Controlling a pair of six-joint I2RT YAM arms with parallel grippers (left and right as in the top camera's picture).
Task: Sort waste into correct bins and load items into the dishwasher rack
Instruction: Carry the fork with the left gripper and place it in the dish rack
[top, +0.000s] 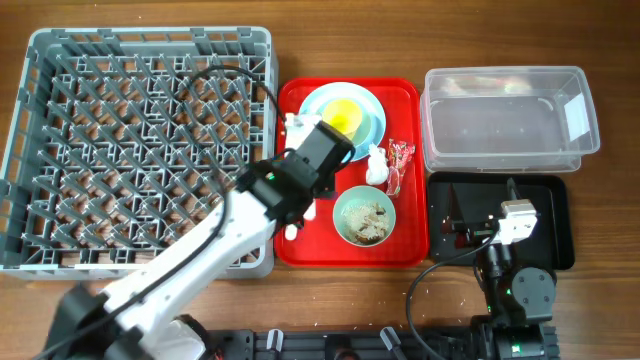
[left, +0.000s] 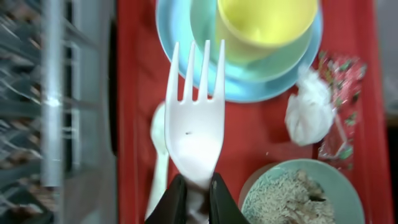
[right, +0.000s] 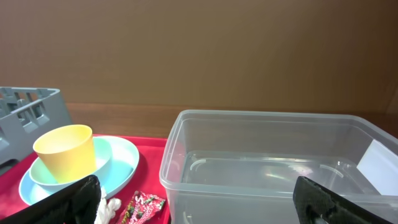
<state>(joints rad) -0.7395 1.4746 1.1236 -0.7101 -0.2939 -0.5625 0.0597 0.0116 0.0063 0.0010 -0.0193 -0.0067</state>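
Barely started: rack (top: 150, 40) empty, no waste in tub (top: 503, 72) or black tray (top: 560, 230). Tissue (left: 309, 112) and wrapper (left: 339, 74) lie on red tray (top: 290, 240); crumbs in bowl (left: 298, 193); cup (left: 267, 22) sits in second bowl on plate (left: 273, 87); spoon (left: 158, 162) flat on red tray, rack side. Left gripper (left: 193, 199) clenched on fork (left: 194, 118) handle; fork looks lifted above red tray beside spoon, tines toward plate. Left arm runs diagonally over rack corner. Right gripper (right: 202, 202) spread wide, empty, over black tray, facing tub.
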